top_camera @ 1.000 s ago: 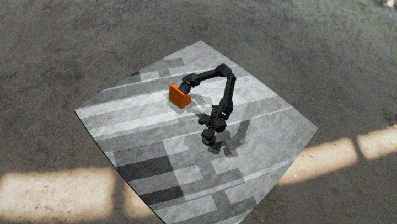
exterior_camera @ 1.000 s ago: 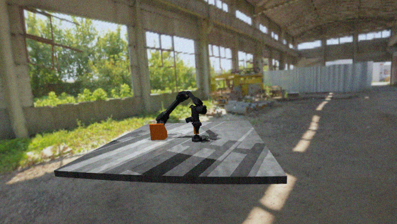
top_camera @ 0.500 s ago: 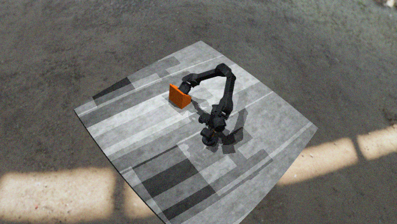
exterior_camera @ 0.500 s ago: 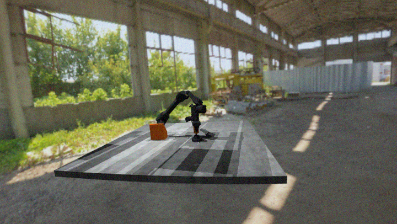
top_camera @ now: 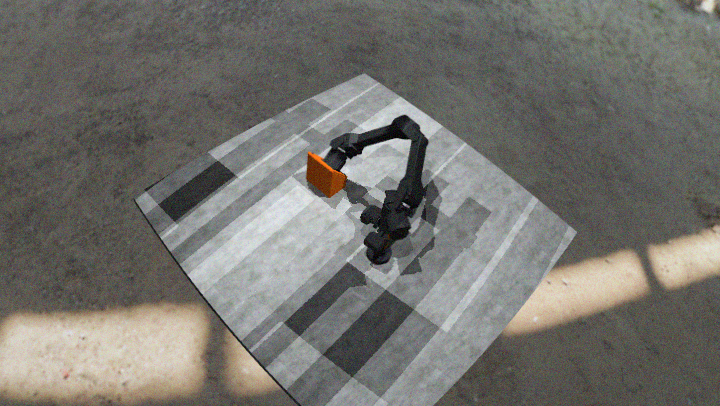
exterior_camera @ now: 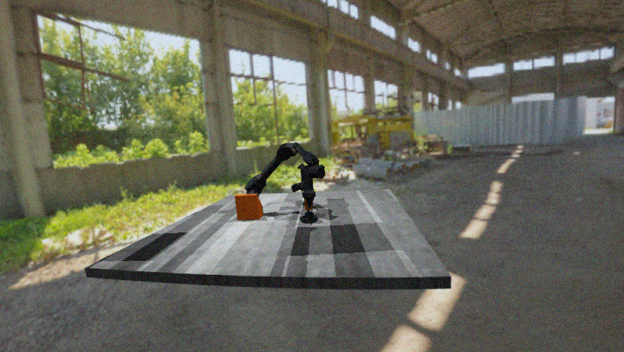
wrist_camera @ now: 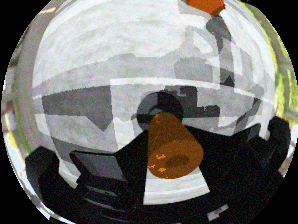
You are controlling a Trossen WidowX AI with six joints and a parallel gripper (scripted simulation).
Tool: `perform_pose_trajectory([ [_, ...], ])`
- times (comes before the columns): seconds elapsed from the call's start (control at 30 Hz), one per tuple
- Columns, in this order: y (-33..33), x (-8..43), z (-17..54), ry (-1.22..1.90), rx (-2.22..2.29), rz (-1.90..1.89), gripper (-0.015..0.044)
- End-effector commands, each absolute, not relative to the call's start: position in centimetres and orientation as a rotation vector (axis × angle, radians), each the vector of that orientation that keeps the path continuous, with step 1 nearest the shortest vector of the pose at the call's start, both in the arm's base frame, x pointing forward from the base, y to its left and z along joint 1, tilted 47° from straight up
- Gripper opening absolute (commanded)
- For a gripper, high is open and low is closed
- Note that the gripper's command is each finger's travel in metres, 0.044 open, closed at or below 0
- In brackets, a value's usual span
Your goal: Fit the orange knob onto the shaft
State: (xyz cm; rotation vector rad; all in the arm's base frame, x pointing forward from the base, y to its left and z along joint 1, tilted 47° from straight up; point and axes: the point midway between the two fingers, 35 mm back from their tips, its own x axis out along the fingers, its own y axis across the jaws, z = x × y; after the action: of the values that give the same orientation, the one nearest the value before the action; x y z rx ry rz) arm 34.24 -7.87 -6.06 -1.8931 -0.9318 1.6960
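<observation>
The orange knob [wrist_camera: 175,142] [exterior_camera: 306,205] is held between the fingers of my gripper [wrist_camera: 165,131] [exterior_camera: 308,202], which is shut on it. In the wrist view it tapers toward the round pedestal. The dark round pedestal [top_camera: 378,256] [exterior_camera: 308,217] [wrist_camera: 146,109] stands on the table directly below the gripper. In the top view the fingers cover most of the knob. The dark shaft cannot be made out, and its flat side is hidden. Whether the knob's lower end touches the shaft or is around it cannot be told.
The table [top_camera: 262,252] [exterior_camera: 244,253] has a patchwork of grey patterns and shadows. An orange block [top_camera: 322,176] [exterior_camera: 249,207] [wrist_camera: 207,5] stands at the arm's base, to the left of the pedestal in the top and exterior views. The arm arches between them.
</observation>
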Motion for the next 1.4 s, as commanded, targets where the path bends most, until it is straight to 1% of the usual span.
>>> perform_pose_trajectory([
  [0.0, -7.86, 34.08, -6.02, -0.926, -1.889, 1.698, 0.0],
  [1.37, -7.59, 34.15, -6.34, -0.939, -1.897, 1.696, 0.0],
])
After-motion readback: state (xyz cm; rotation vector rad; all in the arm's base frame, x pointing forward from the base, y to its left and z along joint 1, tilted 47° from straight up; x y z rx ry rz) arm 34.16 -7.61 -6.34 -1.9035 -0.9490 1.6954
